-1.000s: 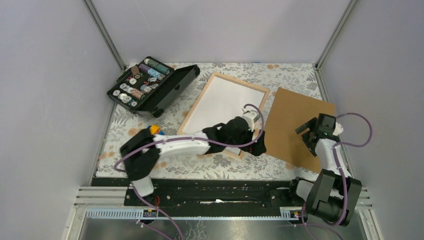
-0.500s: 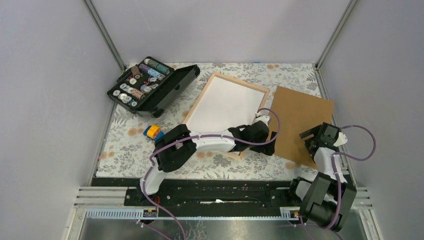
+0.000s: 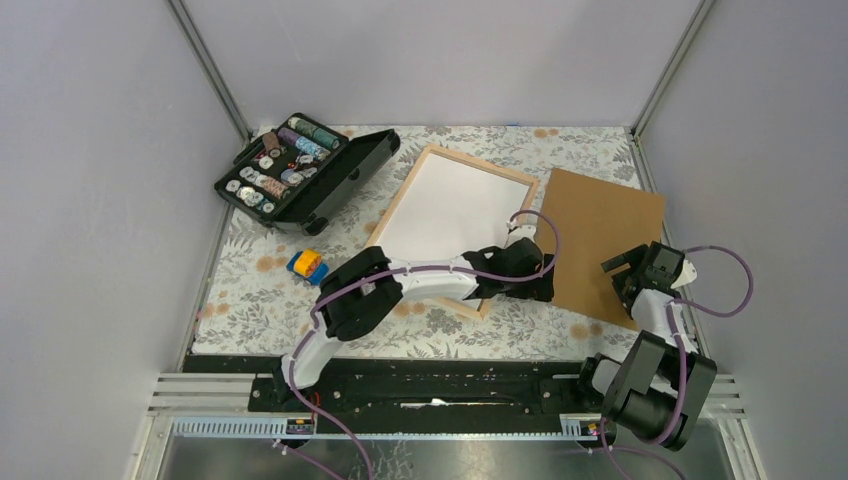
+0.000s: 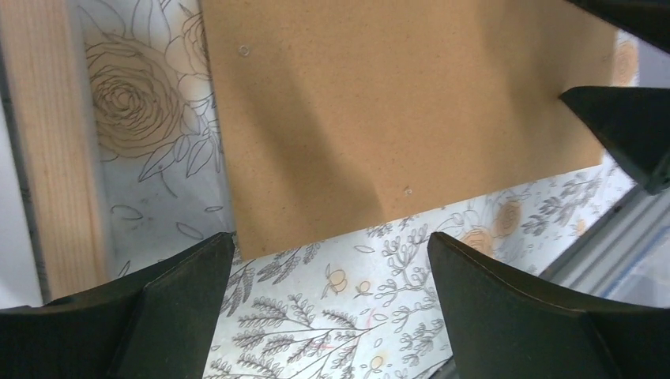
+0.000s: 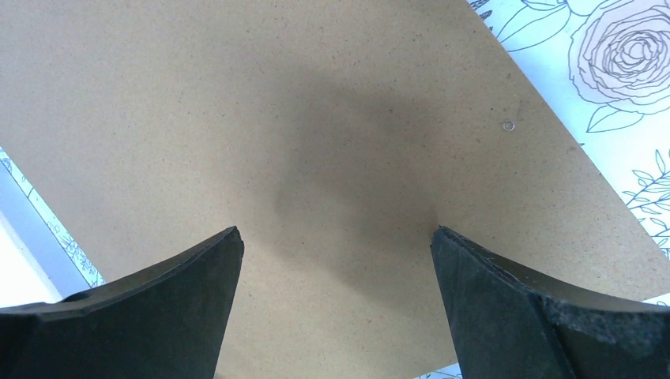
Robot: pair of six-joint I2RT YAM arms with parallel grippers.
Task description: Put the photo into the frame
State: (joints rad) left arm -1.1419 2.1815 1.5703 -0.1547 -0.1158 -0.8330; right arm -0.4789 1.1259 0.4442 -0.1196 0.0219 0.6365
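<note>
The frame (image 3: 399,203) lay flat at the far middle of the flowered cloth (image 3: 250,290). A white sheet (image 3: 455,210) filled its opening. This may have been the photo lying face down, but that could not be told, as no dark print showed in any view. The brown backing board (image 3: 597,225) lay just right of the frame. The left gripper (image 3: 535,285) hung with fingers spread by the frame's near right corner, at the gap between frame and board. The right gripper (image 3: 630,275), fingers also spread, hovered over the board's near right part. Neither held anything. The likeliest trouble seemed to be the board: thin and flat on the cloth, it offered no edge to pinch, so a descending finger might shove it or bunch the cloth. The left arm stretched low across the frame's near corner, so a sideways move could nudge the frame and shift the sheet. The grippers were near each other and could clash over the board. The top view alone showed the whole layout, including the open black case (image 3: 305,170) at the far left and a small toy (image 3: 307,264) near it. The left wrist view alone showed the strip of cloth between the frame's wooden edge and the board's corner. The right wrist view showed little but board between its fingers.
</note>
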